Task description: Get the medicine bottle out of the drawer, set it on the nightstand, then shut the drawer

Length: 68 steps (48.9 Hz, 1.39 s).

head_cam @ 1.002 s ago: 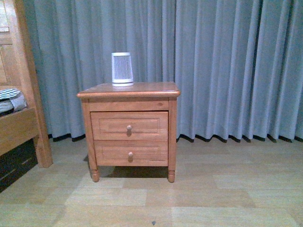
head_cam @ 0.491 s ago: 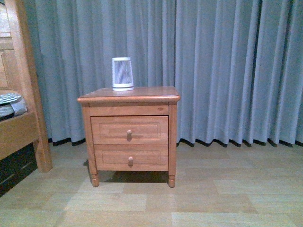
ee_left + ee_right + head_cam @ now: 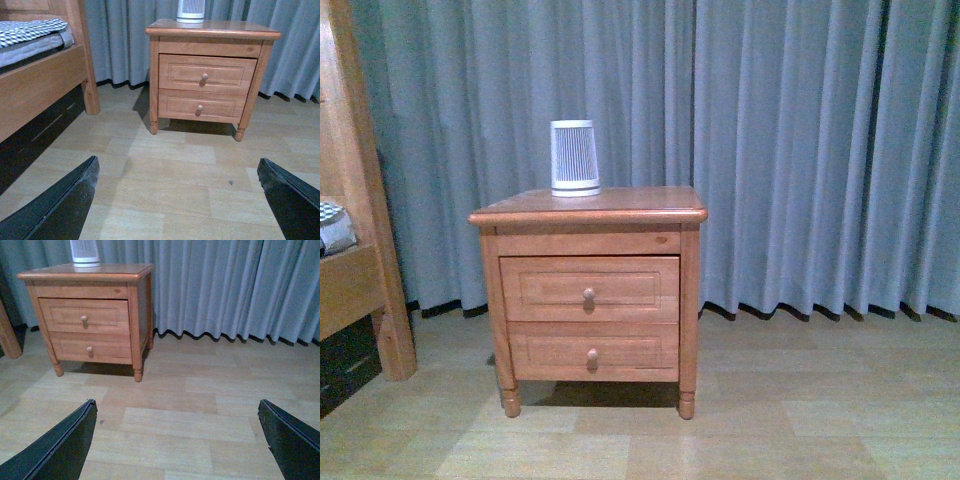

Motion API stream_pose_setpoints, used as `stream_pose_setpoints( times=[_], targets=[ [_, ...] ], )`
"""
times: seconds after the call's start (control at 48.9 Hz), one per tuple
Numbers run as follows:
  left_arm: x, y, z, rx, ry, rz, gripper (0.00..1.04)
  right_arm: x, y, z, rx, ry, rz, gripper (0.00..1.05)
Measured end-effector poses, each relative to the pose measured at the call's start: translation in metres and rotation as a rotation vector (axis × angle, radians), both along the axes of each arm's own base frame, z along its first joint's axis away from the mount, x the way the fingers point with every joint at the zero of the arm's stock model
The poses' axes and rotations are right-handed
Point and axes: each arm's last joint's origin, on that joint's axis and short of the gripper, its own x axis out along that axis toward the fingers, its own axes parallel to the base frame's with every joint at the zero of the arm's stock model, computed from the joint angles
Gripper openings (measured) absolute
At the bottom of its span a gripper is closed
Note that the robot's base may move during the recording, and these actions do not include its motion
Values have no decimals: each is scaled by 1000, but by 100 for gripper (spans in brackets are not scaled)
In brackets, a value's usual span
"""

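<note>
Front view: the nightstand (image 3: pixel 588 205) stands on the wood floor (image 3: pixel 800 420) before a grey-blue curtain (image 3: pixel 800 150). A white ribbed cylinder (image 3: pixel 574 157) sits on its tabletop, toward the left rear. The drawer (image 3: pixel 545 290), the upper and taller of two, is fully shut, so its inside is hidden and the medicine bottle cannot be seen. A wooden bed frame (image 3: pixel 360 200) stands at the left.

Left wrist view: the left claw (image 3: pixel 176 167) is released, black fingers (image 3: pixel 65 205) spread wide, well apart from the nightstand.

Right wrist view: the right claw (image 3: pixel 176 407) is likewise released, grasping nothing.

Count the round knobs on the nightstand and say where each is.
2. The upper knob sits mid-front on the taller drawer; the lower knob mid-front on the shallower drawer. None seems hidden.
</note>
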Motion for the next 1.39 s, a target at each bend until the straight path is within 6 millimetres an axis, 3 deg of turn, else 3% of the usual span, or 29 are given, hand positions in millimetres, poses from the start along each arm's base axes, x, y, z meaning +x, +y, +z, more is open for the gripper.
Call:
stream_pose_setpoints(
  times=[1.206,1.39],
  targets=[
    [0,0,0,-1,0,1,98,0,0,0,0,0,1,98],
    [9,2,-9,-167,170,121,98,0,0,0,0,0,0,98]
  ],
)
